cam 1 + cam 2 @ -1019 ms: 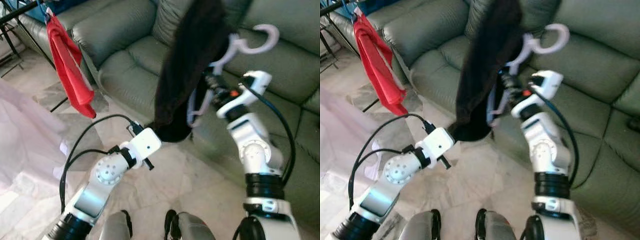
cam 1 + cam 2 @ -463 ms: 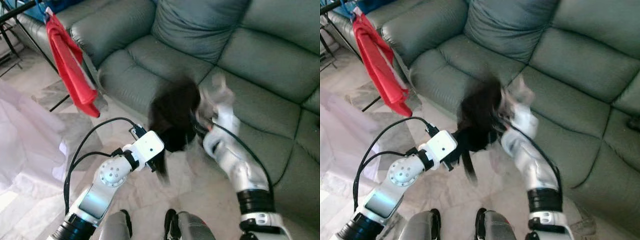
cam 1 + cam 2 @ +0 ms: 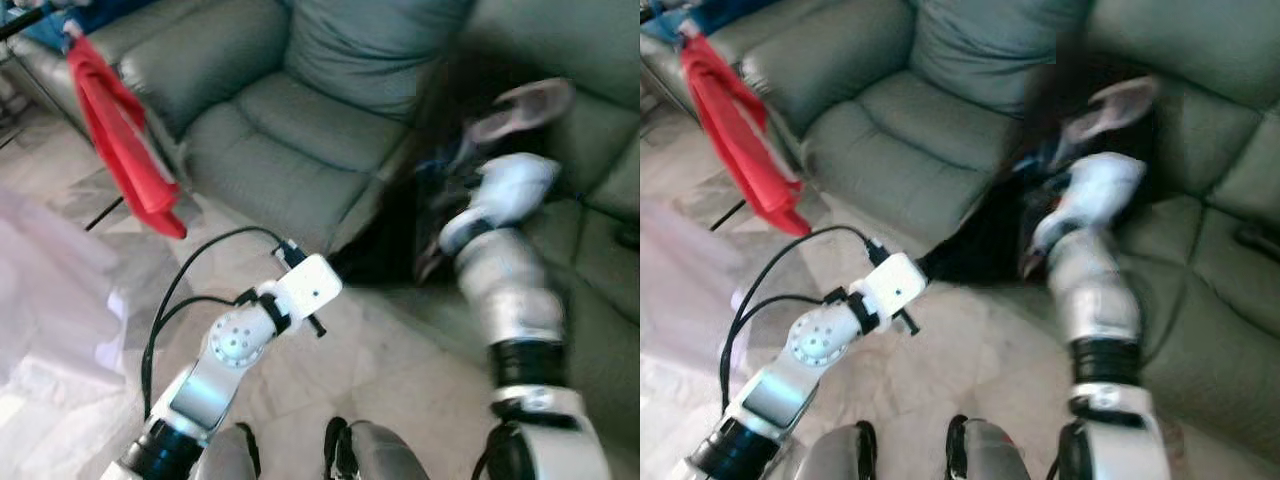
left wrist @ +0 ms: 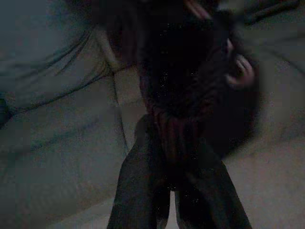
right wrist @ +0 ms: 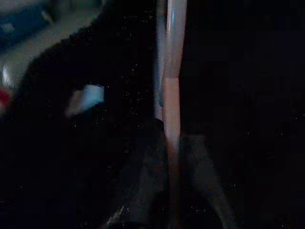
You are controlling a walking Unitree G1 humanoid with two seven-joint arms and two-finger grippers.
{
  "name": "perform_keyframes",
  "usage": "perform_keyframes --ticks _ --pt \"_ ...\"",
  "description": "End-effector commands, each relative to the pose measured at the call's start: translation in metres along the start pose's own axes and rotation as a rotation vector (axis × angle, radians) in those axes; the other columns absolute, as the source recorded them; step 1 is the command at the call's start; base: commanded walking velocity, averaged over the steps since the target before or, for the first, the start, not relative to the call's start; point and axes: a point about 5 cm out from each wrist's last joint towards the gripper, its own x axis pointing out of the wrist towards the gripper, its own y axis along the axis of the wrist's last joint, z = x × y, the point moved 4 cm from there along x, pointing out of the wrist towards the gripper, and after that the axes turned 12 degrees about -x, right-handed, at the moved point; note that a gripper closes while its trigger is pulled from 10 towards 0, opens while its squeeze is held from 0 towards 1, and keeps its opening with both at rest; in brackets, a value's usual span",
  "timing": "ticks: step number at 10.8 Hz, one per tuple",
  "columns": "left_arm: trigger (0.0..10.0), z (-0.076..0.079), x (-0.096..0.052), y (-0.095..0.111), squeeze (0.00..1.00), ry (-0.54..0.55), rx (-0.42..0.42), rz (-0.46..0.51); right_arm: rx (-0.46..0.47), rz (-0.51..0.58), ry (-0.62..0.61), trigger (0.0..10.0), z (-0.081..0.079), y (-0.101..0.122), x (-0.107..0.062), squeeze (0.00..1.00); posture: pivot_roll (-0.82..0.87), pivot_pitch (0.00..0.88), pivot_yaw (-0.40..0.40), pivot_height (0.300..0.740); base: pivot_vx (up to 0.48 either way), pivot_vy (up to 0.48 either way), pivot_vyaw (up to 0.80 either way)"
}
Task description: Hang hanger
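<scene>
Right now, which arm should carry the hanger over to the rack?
Right, I'd judge. The right gripper is closed on the pale hanger, whose hook shows above that wrist. The left gripper only pinches the black garment at its lower end, so it can merely steady the cloth.

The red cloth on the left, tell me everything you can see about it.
The red cloth is a soft, limp fabric, bright red, hanging in long folds from a dark rail at the upper left. It droops beside the arm of the grey-green sofa, its lower end bunched above the pale tiled floor. Neither gripper touches it. Motion blur hides finer detail.
</scene>
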Motion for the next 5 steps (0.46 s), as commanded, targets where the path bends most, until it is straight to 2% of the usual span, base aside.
perform_keyframes --ticks 1,2,3,4,5 --pt "10.0 -0.001 -0.003 -0.004 0.0 0.009 0.005 -0.015 0.049 -0.034 -0.096 10.0 0.02 -0.014 -0.004 0.0 0.01 0.166 -0.065 0.74 0.0 0.0 0.0" --pt "10.0 -0.001 -0.004 -0.004 0.0 0.013 0.001 -0.014 0.043 -0.027 -0.12 10.0 0.028 -0.017 -0.006 0.0 0.01 0.168 -0.061 0.74 0.0 0.0 0.0" --pt "10.0 -0.001 -0.005 -0.005 0.0 0.007 0.0 -0.014 0.03 0.004 -0.1 10.0 0.029 -0.011 -0.006 0.0 0.0 0.167 -0.06 0.74 0.0 0.0 0.0" --pt "10.0 0.0 -0.005 -0.004 0.0 -0.011 -0.003 -0.01 -0.013 0.058 -0.087 10.0 0.028 0.001 -0.006 0.0 0.0 0.167 -0.06 0.74 0.0 0.0 0.0" --pt "10.0 0.0 -0.003 -0.001 0.0 -0.009 -0.037 -0.002 -0.106 0.214 -0.075 10.0 0.023 0.033 -0.005 0.0 0.01 0.167 -0.057 0.74 0.0 0.0 0.0"
